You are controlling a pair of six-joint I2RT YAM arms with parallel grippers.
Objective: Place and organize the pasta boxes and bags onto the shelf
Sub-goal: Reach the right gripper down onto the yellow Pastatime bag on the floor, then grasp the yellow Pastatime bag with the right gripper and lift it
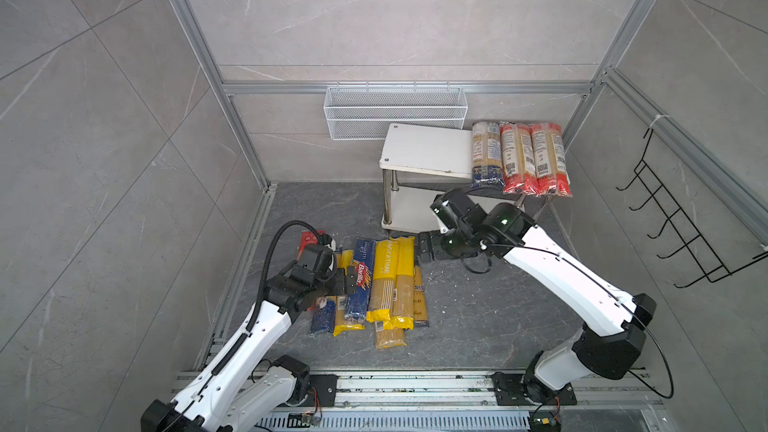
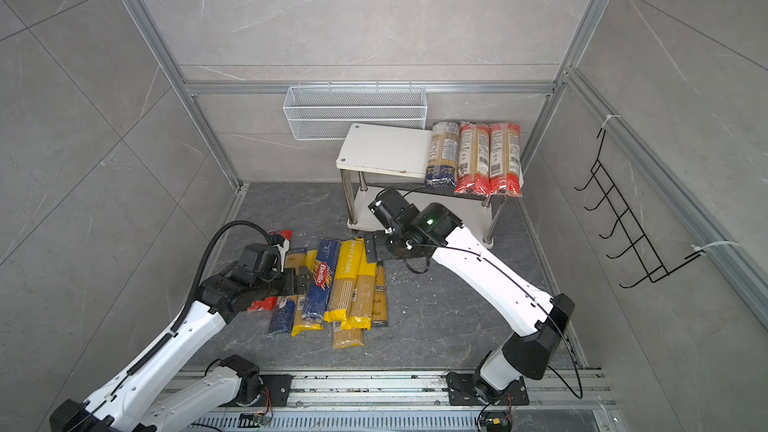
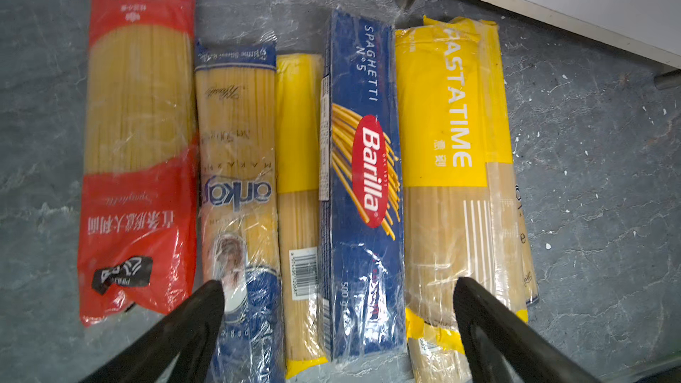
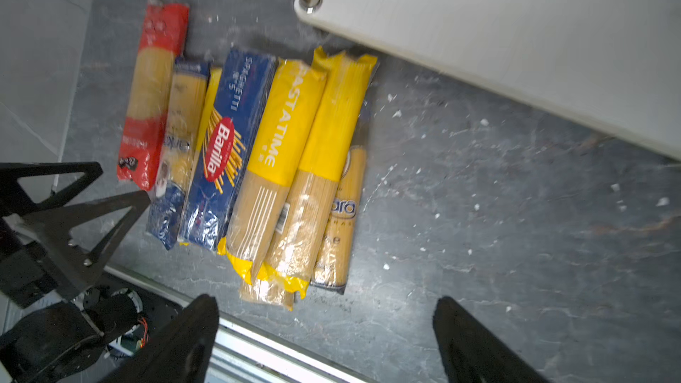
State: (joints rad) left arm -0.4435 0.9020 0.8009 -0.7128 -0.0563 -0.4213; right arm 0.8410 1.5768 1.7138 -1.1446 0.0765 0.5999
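Note:
Several pasta packs lie side by side on the dark floor: a red bag [image 3: 140, 141], a navy-ended bag [image 3: 236, 163], a dark blue Barilla box [image 1: 360, 280] [image 3: 363, 178] and yellow Pastatime bags [image 1: 384, 280] [image 4: 283, 130]. My left gripper [image 1: 347, 280] [image 3: 339, 287] hovers open above the row's near ends, its fingers straddling the Barilla box. My right gripper [image 1: 422, 247] [image 4: 326, 303] hangs open and empty over bare floor, right of the row's far end. The shelf [image 1: 424, 147] [image 2: 382, 147] carries a navy-ended bag [image 1: 486, 155] and two red-ended bags [image 1: 534, 157] on its top board's right part.
A white wire mesh basket [image 1: 395, 112] hangs on the back wall above the shelf. On the right wall is a black wire hook rack [image 1: 681, 218]. An aluminium rail [image 1: 415, 384] runs along the floor's front edge. White crumbs dot the floor.

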